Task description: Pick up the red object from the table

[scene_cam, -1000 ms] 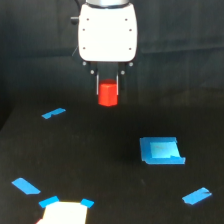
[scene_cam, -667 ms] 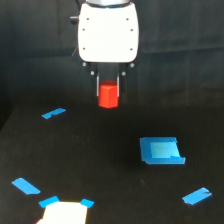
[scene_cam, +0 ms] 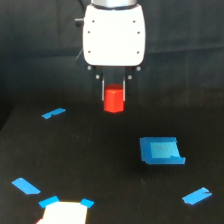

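The pincer is clamped on the red object, which hangs clear above the surface toward its far edge. The lift looks done; the next move is to carry the object toward the blue square patch.

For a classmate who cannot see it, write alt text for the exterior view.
A white end effector holds a small red object between its fingers, above a black table. A blue square patch and scattered blue tape strips lie on the surface.
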